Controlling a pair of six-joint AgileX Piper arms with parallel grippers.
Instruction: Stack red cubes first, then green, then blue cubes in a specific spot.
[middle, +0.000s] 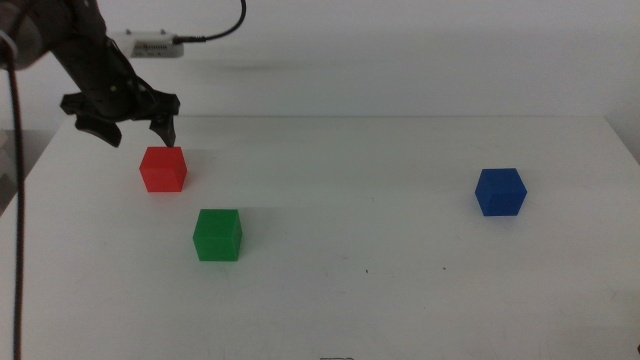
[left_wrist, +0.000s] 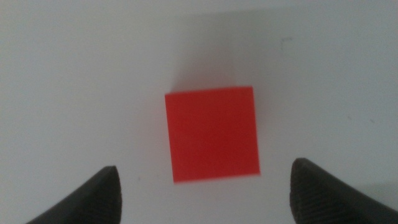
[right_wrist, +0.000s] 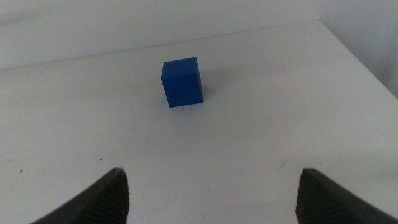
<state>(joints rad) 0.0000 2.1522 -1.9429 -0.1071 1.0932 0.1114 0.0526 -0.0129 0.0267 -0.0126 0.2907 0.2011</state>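
Left gripper: spread wide, nothing held.
Red cube: under the jaws, flat, edges roughly square to them.
Right gripper: released, blue cube ahead.
Surface: white table.

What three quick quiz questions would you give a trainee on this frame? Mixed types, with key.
1. True or false: the red cube is already stacked on the green cube.
2. Which cube does the left pincer hover over? A) red B) green C) blue
3. Fill in: the right wrist view looks at the ___ cube, which sits apart from the other two on the white table.

Key:
1. False. All three cubes rest separately on the table.
2. A. The left pincer is open above the red cube, not gripping it.
3. Blue. The right pincer is open and well short of it.
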